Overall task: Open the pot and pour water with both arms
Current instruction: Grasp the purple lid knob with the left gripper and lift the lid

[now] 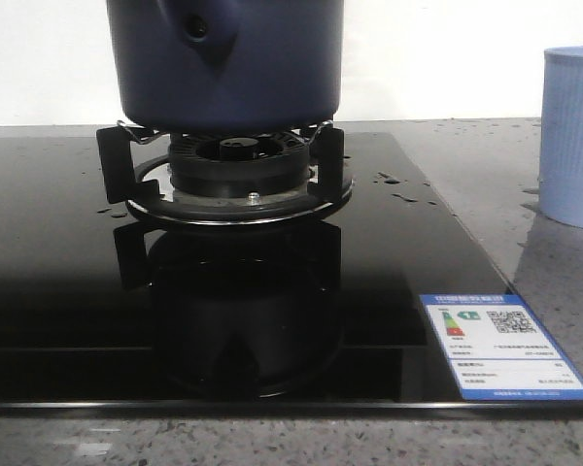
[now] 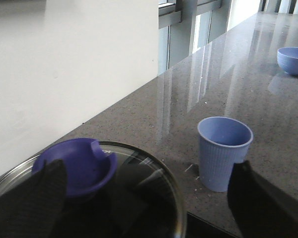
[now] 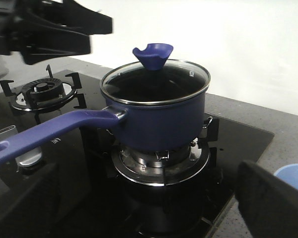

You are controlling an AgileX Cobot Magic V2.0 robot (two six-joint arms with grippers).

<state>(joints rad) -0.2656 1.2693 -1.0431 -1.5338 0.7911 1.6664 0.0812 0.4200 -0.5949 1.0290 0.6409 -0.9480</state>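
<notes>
**Lid still on, nothing poured yet**

Grey speckled countertop (image 1: 554, 282) against a white wall, with a black glass gas hob (image 1: 58, 291) set into it. Windows run further along the counter in the left wrist view.

Status:
- Pot (image 3: 156, 116) sits on the hob's burner grate (image 1: 243, 180), dark navy, long blue handle (image 3: 49, 133) sticking out toward the right wrist camera.
- Glass lid (image 3: 156, 84) is seated on the pot rim, blue knob (image 3: 153, 55) on top. So "open pot" is not done.
- Pale blue ribbed cup (image 2: 223, 152) stands on the counter just beside the hob edge, upright. From the left wrist view it looks empty, though I can't see its bottom fully.
- A few water drops on the glass near the burner.

Grippers:
- Left gripper (image 2: 139, 198): fingers spread wide, one finger (image 2: 27, 203) overlapping the knob in frame, the other (image 2: 260, 198) far over by the cup. Holding nothing. Held up to the side, short of the lid; not lined up for the knob and no contact that I can confirm.
- Right gripper (image 3: 139, 208): fingers wide apart as well, empty, pointed at the pot from the handle side, well clear of the handle.

Left to do, my read: grab knob, lift lid off, right arm takes the handle, tip the pot into the cup. Basically at step one. Can't tell the water level in the pot through the lid.

A blue bowl (image 2: 293, 60) sits far down the counter, not involved.
</notes>
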